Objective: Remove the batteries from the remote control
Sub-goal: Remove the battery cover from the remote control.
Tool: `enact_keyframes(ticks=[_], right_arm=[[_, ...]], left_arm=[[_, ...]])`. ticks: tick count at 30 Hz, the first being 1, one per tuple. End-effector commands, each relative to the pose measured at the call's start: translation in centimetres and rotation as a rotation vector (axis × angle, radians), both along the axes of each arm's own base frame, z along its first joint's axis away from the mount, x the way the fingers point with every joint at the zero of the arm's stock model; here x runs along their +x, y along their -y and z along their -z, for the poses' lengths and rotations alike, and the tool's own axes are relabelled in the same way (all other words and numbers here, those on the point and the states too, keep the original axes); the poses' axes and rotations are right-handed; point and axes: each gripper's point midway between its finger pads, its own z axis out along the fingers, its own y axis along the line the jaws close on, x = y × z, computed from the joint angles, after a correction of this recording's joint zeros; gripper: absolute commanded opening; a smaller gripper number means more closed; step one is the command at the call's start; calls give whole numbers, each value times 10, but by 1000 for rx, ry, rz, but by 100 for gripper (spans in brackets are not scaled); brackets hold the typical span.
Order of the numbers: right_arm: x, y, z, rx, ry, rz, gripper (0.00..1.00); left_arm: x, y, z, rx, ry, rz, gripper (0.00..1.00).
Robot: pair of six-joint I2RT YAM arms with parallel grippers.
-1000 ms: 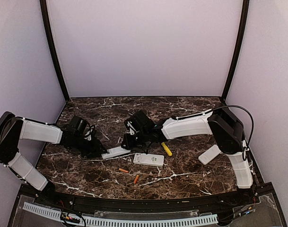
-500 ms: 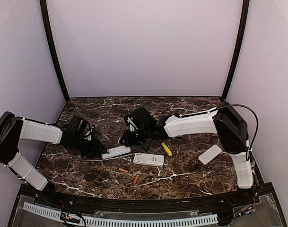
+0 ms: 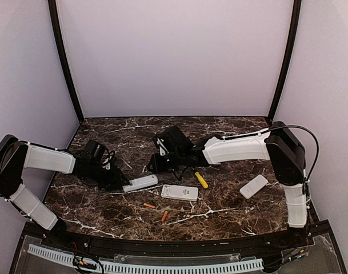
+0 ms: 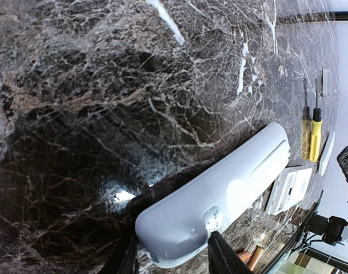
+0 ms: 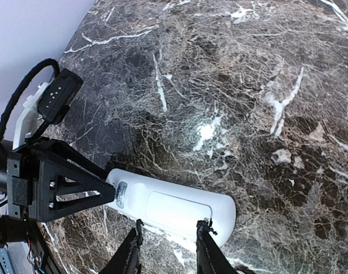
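A white remote control [image 3: 140,182] lies on the marble with its back cover facing up and closed [image 5: 174,208]. My left gripper [image 3: 121,184] is shut on its left end, one finger on each side [image 4: 172,240]. My right gripper [image 3: 158,164] hovers just behind the remote's right end. Its jaws [image 5: 171,225] are open with nothing between them. Two orange batteries [image 3: 149,205] [image 3: 164,216] lie loose on the table near the front. They also show at the lower edge of the left wrist view [image 4: 251,257].
A second white remote [image 3: 179,192] lies right of the held one. A yellow-handled screwdriver [image 3: 201,180] rests behind it. Another white piece [image 3: 254,186] lies at the right, by the right arm's base. Walls enclose the table on three sides.
My right gripper has drawn back and up from the remote's right end, and its jaws have parted slightly. The left gripper and the remote have stayed put.
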Motion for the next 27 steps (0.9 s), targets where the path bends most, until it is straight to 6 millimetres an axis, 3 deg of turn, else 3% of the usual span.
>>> enact_keyframes(ticks=[1, 8, 27], right_arm=[[1, 4, 7, -56, 6, 18, 33], [3, 3, 23, -83, -14, 16, 44], [2, -9, 43, -93, -45, -33, 36]], left_arm=[[-12, -8, 10, 39, -55, -2, 41], [-12, -9, 9, 42, -53, -3, 41], [-12, -9, 8, 41, -51, -1, 41]])
